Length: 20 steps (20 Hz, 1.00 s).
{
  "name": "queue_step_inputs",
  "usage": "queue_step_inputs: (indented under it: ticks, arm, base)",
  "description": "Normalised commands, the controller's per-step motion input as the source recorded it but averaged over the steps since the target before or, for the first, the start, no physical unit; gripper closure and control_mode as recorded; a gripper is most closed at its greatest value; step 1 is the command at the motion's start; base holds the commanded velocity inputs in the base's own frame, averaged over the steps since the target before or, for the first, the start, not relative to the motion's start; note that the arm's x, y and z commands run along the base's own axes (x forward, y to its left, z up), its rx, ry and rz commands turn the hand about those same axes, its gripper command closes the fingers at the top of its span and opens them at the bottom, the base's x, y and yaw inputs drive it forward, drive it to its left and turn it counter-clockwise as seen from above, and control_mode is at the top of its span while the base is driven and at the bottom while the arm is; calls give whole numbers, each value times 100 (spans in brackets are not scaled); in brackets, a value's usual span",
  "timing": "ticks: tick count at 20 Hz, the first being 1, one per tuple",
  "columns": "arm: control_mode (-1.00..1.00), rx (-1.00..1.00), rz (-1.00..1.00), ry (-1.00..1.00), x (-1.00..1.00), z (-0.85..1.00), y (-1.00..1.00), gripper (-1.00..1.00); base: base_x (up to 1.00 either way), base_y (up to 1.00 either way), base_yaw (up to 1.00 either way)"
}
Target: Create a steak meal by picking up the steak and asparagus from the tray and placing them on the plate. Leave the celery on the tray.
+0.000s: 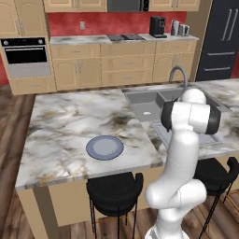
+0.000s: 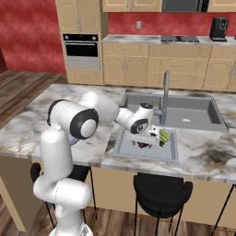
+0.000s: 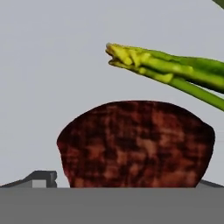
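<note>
- Nearest, the dark red-maroon steak chunk (image 3: 135,144) is straddled by the spread, empty gripper (image 2: 150,138).
- Green asparagus stalks (image 3: 175,72), lying near, could be pinched along or knocked aside.

The robot is a single arm (image 1: 179,158) built of smooth, glossy white, rounded tubular links with no visible cables, screws or markings. The links meet at joints finished as dark grey to black bands and round end caps, the largest being a broad black ring on the bulbous upper housing (image 2: 83,120) and a smaller dark disc on the wrist housing (image 2: 139,125). The lowest link swells into a rounded white body above the base, and the hand (image 2: 145,135) beyond the wrist is a compact white block.
</note>
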Motion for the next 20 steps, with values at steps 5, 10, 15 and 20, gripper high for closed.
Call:
queue_step_inputs:
  ticks: [5,10,15,20]
  arm:
    - [-100,0,0,0,17,-10,0,100]
    - [-100,0,5,-10,-10,-7,1,100]
    - [-100,-1,15,-39,-95,35,40,100]
    - [-100,-1,21,-21,-93,72,78,100]
  base:
    - [0,0,0]
    - [0,0,0]
    - [0,0,0]
    - [0,0,0]
